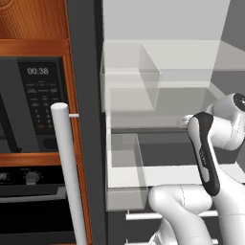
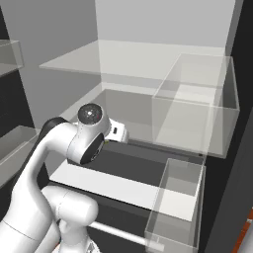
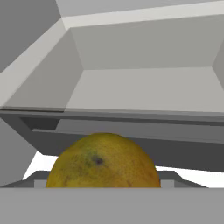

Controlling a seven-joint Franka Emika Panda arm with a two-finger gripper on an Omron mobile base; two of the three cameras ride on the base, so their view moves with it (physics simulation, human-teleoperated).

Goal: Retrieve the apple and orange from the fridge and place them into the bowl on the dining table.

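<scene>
Hand view is looking along the gripper into the open fridge (image 3: 140,87), where the orange (image 3: 101,162) is sitting close in front of the camera, low and a little left of centre. It seems to be held up in the gripper, clear of the white shelf (image 3: 197,177) inside the fridge, beneath a clear bin (image 3: 144,94). The fingertips are lying under the grey band, so their position against the fruit can barely be read; the fingers appear to be closed on the orange's two sides, holding it. Left base view is showing the arm (image 1: 206,153) reaching into the fridge. Likely risk: a round fruit may slip out if the fingers hold it off-centre.
</scene>
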